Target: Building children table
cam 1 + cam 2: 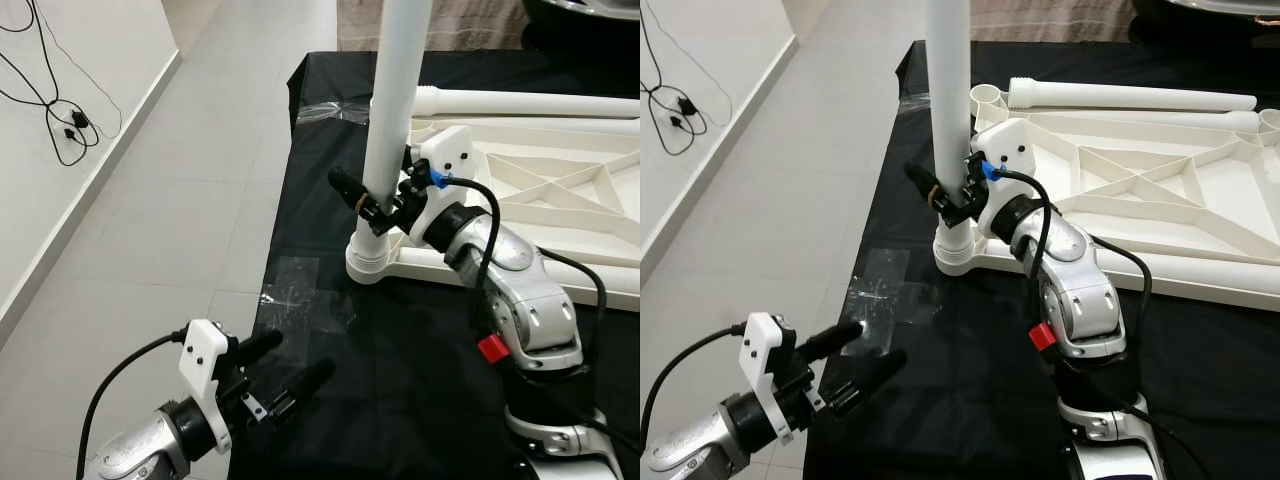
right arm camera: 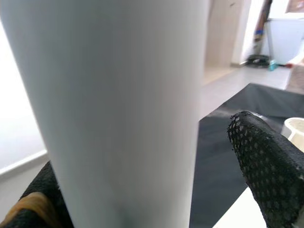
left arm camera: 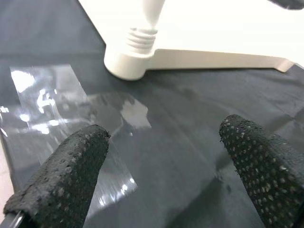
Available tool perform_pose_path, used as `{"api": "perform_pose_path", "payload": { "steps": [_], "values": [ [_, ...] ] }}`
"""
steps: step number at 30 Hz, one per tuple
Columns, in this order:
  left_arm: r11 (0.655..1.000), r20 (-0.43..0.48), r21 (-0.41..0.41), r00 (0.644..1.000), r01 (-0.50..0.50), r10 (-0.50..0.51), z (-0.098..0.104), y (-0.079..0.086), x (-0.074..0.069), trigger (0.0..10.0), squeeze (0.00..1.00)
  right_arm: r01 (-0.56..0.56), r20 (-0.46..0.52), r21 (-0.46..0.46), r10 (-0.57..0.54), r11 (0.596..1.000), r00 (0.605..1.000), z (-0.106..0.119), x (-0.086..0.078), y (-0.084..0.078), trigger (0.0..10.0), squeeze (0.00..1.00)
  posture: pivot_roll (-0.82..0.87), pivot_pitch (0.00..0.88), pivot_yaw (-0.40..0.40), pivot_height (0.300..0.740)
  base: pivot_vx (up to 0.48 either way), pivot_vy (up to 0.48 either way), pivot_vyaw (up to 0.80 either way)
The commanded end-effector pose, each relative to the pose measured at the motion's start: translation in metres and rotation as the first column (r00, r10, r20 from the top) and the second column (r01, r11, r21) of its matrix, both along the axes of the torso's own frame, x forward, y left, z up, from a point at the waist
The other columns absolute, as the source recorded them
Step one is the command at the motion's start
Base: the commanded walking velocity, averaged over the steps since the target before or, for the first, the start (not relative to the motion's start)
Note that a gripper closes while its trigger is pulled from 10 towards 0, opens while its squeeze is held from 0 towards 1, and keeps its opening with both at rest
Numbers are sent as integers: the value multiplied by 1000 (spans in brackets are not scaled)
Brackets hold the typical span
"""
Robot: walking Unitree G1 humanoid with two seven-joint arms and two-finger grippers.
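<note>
A white table leg (image 1: 395, 90) stands upright in the corner socket (image 1: 368, 262) of the upturned white table top (image 1: 560, 190), its threads showing above the socket (image 3: 137, 35). My right gripper (image 1: 375, 185) straddles the leg low down. One finger (image 2: 42, 190) lies against the leg and the other finger (image 2: 266, 161) stands off with a gap, so the gripper is open. My left gripper (image 1: 300, 353) hovers open and empty over the near left edge of the black cloth (image 1: 400, 380).
Two more white legs (image 1: 1130, 95) lie along the far side of the table top. Clear tape (image 1: 295, 290) shines on the cloth near the socket. Tiled floor runs along the left, with black cables (image 1: 65, 120) by the wall.
</note>
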State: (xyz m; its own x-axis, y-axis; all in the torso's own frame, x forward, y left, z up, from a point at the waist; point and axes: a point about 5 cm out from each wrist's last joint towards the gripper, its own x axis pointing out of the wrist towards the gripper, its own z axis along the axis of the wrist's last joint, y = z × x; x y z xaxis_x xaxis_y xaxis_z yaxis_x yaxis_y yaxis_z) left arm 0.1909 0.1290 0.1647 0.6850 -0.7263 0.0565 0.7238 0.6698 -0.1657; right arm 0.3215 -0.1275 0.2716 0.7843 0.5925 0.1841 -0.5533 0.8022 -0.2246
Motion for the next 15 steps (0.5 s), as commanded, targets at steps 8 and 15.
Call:
{"api": "perform_pose_path", "payload": {
  "steps": [8, 15],
  "values": [
    [1000, 93, 27, 996, -8, 6, 18, 5, 1, 10000, 0, -169, -50, -116, 164, 979, 985, -8, 2, -18, 10000, 0, 72, 247, 37, 740, 0, 0, 0],
    [999, 109, 44, 994, -4, -1, 18, 3, -1, 10000, 0, -225, -71, -150, 217, 963, 974, -11, 4, -27, 10000, 0, 73, 249, 35, 740, 0, 0, 0]
  ]
}}
